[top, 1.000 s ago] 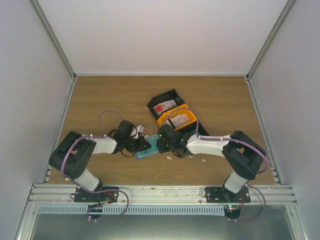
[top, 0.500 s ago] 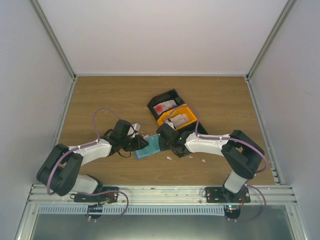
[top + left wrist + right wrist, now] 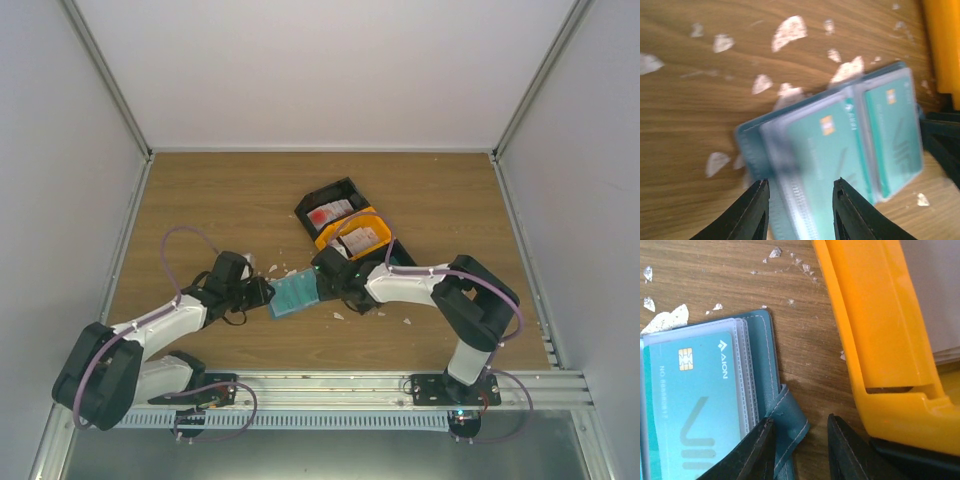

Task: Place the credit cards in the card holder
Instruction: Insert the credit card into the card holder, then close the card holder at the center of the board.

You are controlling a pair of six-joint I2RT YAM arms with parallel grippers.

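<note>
The blue-teal card holder [image 3: 293,293] lies open on the table between my two grippers. In the left wrist view the card holder [image 3: 749,147] shows two teal-green credit cards [image 3: 832,160] in clear pockets. My left gripper [image 3: 800,187] is open over its near edge, a little blurred. My right gripper [image 3: 800,424] is open; the holder's strap tab [image 3: 790,415] lies between the fingers, against the left one. A teal card [image 3: 685,405] sits in the pocket there. A red-and-white card [image 3: 325,213] lies in the black tray, whitish cards [image 3: 358,240] in the orange tray.
The black tray [image 3: 318,196] and orange tray [image 3: 336,241] stand just behind the right gripper; the orange tray's wall [image 3: 875,330] is close to its right finger. Torn white scraps [image 3: 789,31] are scattered on the wood around the holder.
My left arm has drawn back to the left and toward the near edge, away from the holder. The holder now lies spread open. The right gripper has barely moved.
</note>
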